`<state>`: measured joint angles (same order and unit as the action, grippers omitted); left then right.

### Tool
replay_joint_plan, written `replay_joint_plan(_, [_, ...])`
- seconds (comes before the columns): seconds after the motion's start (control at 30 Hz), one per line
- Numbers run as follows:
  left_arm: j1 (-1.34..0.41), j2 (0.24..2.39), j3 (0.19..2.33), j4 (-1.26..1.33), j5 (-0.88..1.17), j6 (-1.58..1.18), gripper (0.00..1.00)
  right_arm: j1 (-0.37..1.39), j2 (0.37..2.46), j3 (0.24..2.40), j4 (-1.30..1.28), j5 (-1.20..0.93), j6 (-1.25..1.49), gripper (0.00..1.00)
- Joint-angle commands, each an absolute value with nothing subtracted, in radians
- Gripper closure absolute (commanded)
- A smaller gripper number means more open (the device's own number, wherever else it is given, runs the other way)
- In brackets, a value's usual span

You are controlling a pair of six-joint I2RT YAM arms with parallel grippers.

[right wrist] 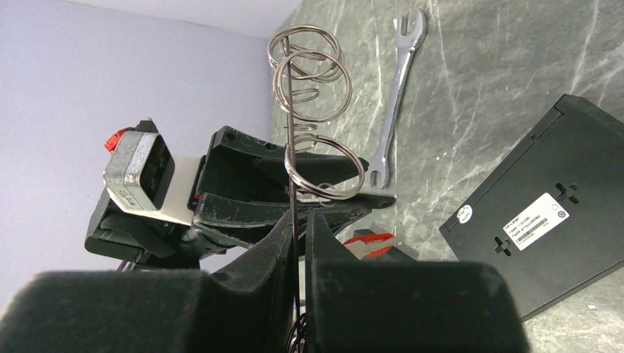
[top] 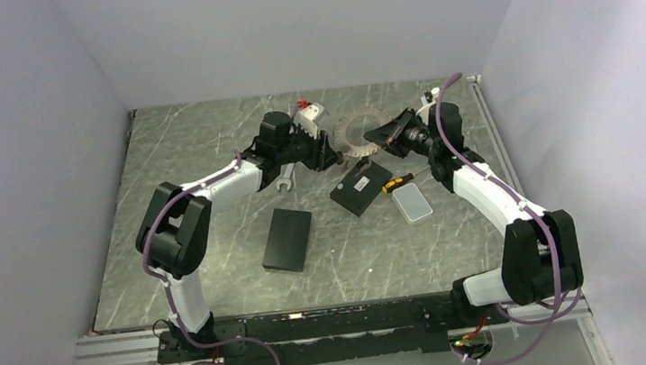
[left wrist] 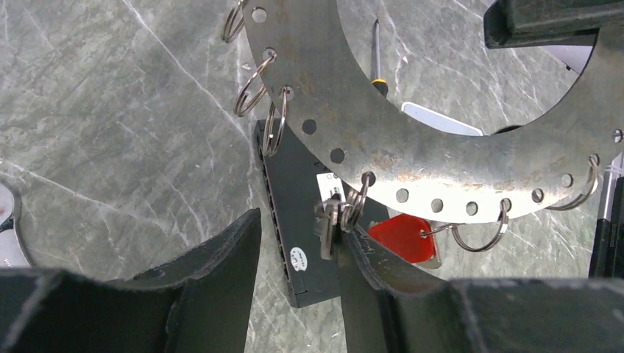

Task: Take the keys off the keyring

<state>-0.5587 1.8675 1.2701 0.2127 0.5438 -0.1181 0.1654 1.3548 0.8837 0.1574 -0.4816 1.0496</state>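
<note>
The keyring (left wrist: 441, 158) is a wide flat metal ring with holes round its edge and small split rings (left wrist: 254, 92) hanging from them. It is held up above the table (top: 208, 158). My right gripper (right wrist: 300, 220) is shut on the keyring (right wrist: 291, 147), seen edge-on there. My left gripper (left wrist: 302, 228) is open below it. A small silvery key (left wrist: 327, 228) hangs on a split ring between the jaws, against the right finger (left wrist: 383, 272). A red piece (left wrist: 403, 237) hangs beside it. In the top view the keyring (top: 360, 133) sits between the left gripper (top: 333, 156) and the right gripper (top: 380, 140).
A silver wrench (top: 286, 183), a black box with a label (top: 361, 188), a screwdriver (top: 396, 181), a white case (top: 412, 201) and a black block (top: 287, 239) lie on the table under and near the grippers. Walls enclose three sides.
</note>
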Motion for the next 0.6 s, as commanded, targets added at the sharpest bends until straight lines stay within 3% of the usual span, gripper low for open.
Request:
replay_joint_plan(0.0, [-0.558, 1.876, 1.31, 0.272, 0.551, -0.114, 0.54, 0.168, 1.347, 0.923, 0.21, -0.513, 1.085, 1.0])
replay_joint_plan(0.27, [-0.535, 1.895, 1.287, 0.356, 0.608, -0.16, 0.54, 0.169, 1.347, 0.91, 0.236, -0.529, 1.108, 1.0])
replay_joint_plan(0.57, [-0.491, 1.895, 1.193, 0.588, 0.749, -0.254, 0.64, 0.17, 1.35, 0.902, 0.259, -0.544, 1.124, 1.0])
